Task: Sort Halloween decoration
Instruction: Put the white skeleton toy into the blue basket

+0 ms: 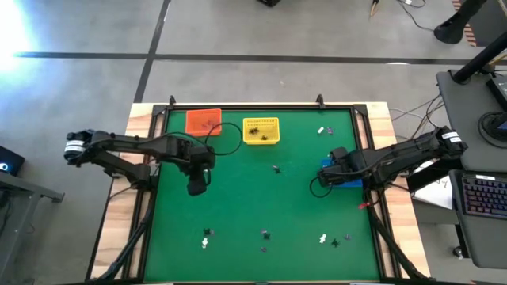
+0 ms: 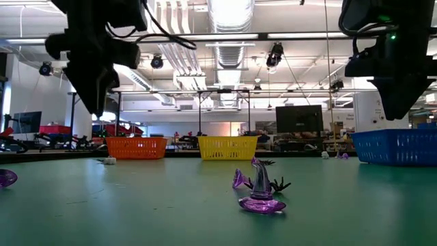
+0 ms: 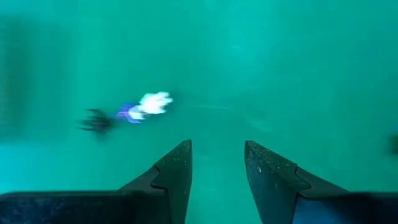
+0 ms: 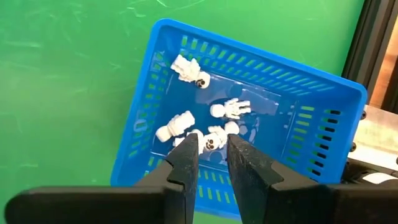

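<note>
Blue basket [image 4: 249, 118] at right of the overhead frame already holds white skeleton figures [image 4: 227, 109]; my right claw [image 4: 211, 163] hangs over it, jaws slightly apart and empty, so I judge a drop is just done. My left claw [image 3: 217, 167] hovers, parted and empty, above the green bench [image 1: 261, 198]. Next I'd go for the white, purple and black trinkets [image 3: 134, 112] ahead.

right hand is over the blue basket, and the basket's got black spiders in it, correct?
Not quite. The right hand is over the blue basket, but what lies in it is white skeleton figures, not black spiders. The right wrist view shows them on the basket floor.
</note>
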Action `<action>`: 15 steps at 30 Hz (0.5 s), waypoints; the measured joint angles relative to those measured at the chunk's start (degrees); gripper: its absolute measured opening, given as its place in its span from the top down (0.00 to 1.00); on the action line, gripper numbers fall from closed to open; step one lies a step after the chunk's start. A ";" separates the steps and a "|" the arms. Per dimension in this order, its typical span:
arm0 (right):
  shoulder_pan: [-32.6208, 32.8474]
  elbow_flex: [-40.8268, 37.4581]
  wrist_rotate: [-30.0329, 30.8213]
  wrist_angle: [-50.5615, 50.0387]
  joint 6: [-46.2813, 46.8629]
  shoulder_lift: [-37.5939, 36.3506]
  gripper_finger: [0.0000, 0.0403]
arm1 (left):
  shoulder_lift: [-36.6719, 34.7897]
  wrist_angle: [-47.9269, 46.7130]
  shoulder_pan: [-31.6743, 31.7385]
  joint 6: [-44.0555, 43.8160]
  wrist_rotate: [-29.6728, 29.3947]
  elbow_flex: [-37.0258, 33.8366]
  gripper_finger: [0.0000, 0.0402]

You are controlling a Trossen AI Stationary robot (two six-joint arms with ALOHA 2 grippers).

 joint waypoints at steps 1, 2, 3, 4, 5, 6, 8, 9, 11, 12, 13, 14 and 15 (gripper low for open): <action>0.00 0.00 0.00 0.17 0.00 0.00 0.81 | 0.50 0.01 0.08 1.06 -2.24 0.00 0.68; 0.00 0.02 -0.02 0.36 0.00 0.00 0.81 | 0.93 0.01 0.16 2.38 -4.38 0.00 0.68; 0.00 0.00 -0.02 0.48 0.00 0.00 0.81 | 1.40 0.01 0.18 4.00 -6.05 0.00 0.68; 0.00 0.00 -0.01 0.52 0.02 0.00 0.81 | 1.79 0.07 0.20 5.92 -7.26 0.00 0.68; 0.00 0.00 -0.02 0.64 0.02 0.00 0.81 | 2.28 0.28 0.19 7.93 -8.18 0.00 0.68; 0.00 0.00 -0.02 0.76 0.02 0.00 0.81 | 2.71 0.63 0.16 9.84 -8.82 0.00 0.68; 0.00 0.00 -0.02 0.87 0.27 0.00 0.81 | 3.52 1.27 0.17 13.06 -10.25 0.00 0.68; 0.00 0.00 -0.02 0.97 0.77 0.00 0.81 | 3.88 1.39 0.24 14.05 -11.05 0.00 0.68; 0.00 0.00 -0.02 1.43 2.63 0.00 0.81 | 4.45 1.74 0.61 15.12 -12.77 0.00 0.68; 0.00 0.00 -0.06 1.74 3.57 0.00 0.81 | 4.74 2.13 0.91 15.66 -13.21 -0.02 0.68; 0.00 0.00 -0.05 1.96 4.28 0.00 0.81 | 4.91 2.96 1.22 16.34 -13.27 -0.09 0.68; 0.00 0.00 -0.07 1.99 4.95 0.00 0.81 | 4.99 4.25 1.50 17.47 -13.27 -0.37 0.68; 0.00 0.02 -0.07 1.91 5.24 0.00 0.81 | 4.99 5.72 1.83 18.86 -13.22 -0.82 0.68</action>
